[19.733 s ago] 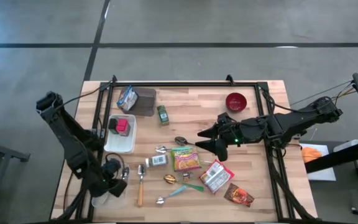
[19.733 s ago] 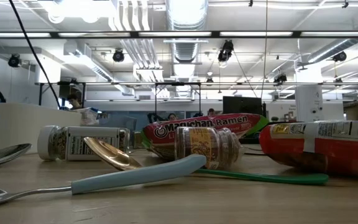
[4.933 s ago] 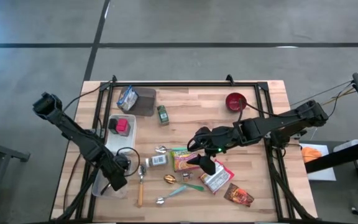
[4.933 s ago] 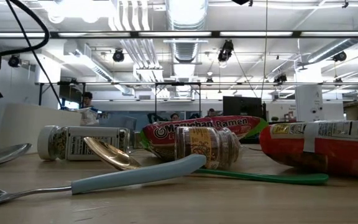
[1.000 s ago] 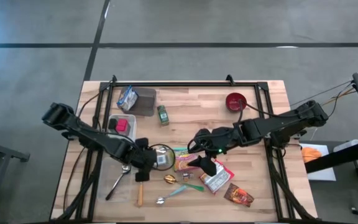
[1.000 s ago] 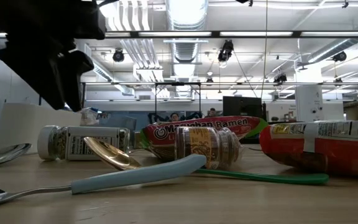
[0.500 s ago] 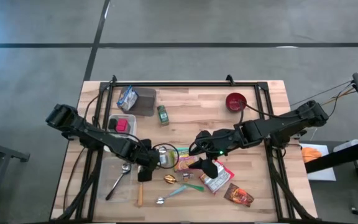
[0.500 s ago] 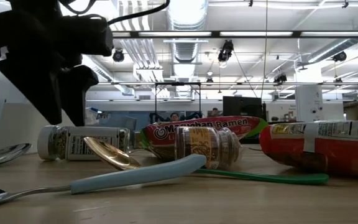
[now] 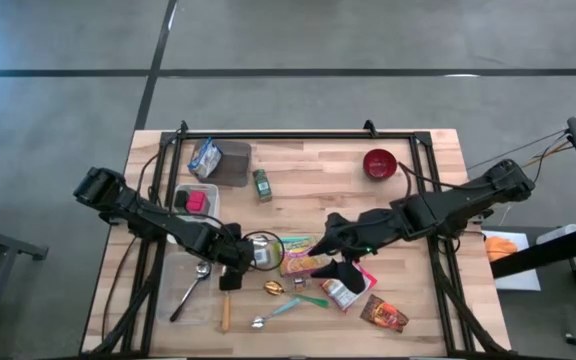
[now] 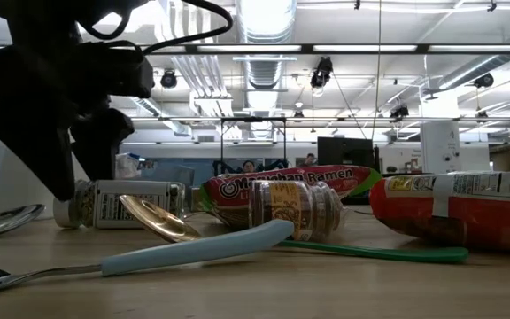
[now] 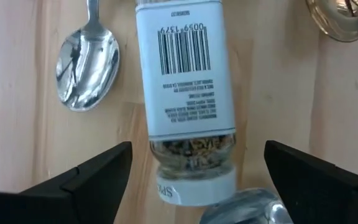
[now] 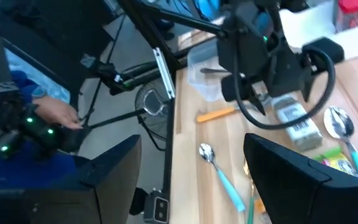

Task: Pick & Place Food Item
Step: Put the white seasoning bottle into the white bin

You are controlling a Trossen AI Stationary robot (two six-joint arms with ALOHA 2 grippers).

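Observation:
A spice jar [image 11: 185,93] with a white barcode label and a white cap lies on its side on the wood table [image 9: 308,175], left of the ramen packet [image 9: 298,256]. My left gripper [image 11: 197,149] points down over the jar's cap end [image 9: 240,258]. It is open, one finger on each side of the jar and apart from it. In the low view it [image 10: 78,155] hangs just above the jar [image 10: 122,204]. My right gripper [image 9: 320,246] is open and bare [image 12: 192,143], raised over the packets.
Spoons [image 9: 192,288] [image 9: 278,311], a small brown jar [image 9: 275,288], a red-white packet [image 9: 346,286] and a brown packet [image 9: 383,315] crowd the near middle. A white tray [image 9: 196,205], a blue bag [image 9: 205,155], a green jar [image 9: 261,184] and a red bowl [image 9: 379,163] sit farther back.
My left gripper has come down toward the labelled spice jar and has opened wider, its fingers now straddling the jar. My right gripper has drifted a little toward the table's near edge, still open. The jar has stayed where it lay.

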